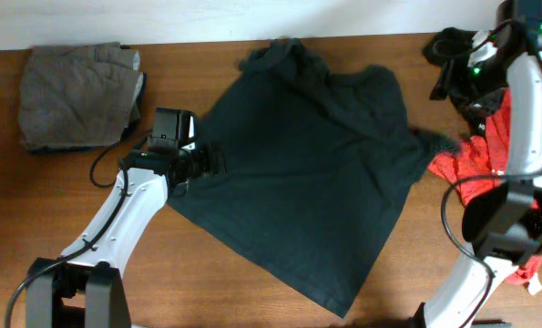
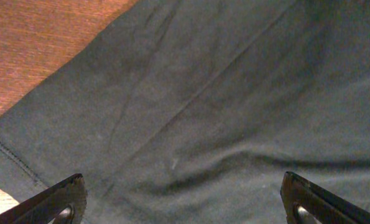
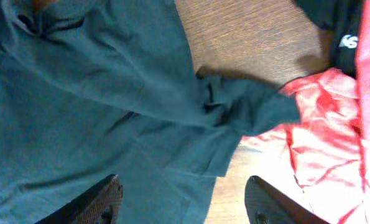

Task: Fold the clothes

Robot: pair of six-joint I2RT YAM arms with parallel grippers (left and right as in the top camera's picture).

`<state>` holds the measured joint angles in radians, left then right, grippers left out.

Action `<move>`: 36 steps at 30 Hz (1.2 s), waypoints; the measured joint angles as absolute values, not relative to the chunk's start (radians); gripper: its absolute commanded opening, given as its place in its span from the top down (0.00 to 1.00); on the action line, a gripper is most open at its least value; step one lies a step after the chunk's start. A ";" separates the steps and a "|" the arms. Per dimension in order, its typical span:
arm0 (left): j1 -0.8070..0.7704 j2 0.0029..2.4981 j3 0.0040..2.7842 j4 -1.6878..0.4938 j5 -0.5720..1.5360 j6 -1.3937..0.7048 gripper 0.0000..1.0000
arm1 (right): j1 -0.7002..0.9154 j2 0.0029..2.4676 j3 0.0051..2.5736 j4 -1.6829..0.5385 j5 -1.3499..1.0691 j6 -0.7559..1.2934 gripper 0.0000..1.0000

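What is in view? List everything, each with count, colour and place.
T-shirt: one, black, spread flat at the table's middle.
Folded pile: one, grey-brown, far left corner.
Red clothes: count unclear, red, heaped at the right edge, touching the T-shirt's sleeve.
Black garment: one, black with some white print, far right corner.
Table: one, brown wood, under everything.
Left arm: one, white and black, near left.
Right arm: one, white and black, right edge.
Left gripper: one, black, open over the T-shirt's left edge.
Right gripper: one, black, open above the T-shirt's right sleeve.
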<state>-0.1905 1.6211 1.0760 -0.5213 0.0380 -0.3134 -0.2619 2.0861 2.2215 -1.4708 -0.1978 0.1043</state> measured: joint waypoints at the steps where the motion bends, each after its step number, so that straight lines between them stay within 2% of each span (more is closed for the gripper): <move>1: -0.191 1.621 1.076 -0.522 0.038 -0.313 0.01 | -0.262 2.078 2.222 -1.477 -0.196 0.105 0.31; 21: -0.191 1.745 1.076 -0.537 0.038 -0.313 0.01 | -0.242 2.085 2.221 -1.491 -0.182 0.093 0.30; 36: -0.191 1.863 1.092 -0.501 0.023 -0.337 0.01 | 0.009 2.085 2.221 -1.453 -0.182 0.045 0.30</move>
<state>-0.1913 1.8629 1.0924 -0.5011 0.0235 -0.3370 0.0093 2.0846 2.2211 -1.4532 -0.1822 0.0452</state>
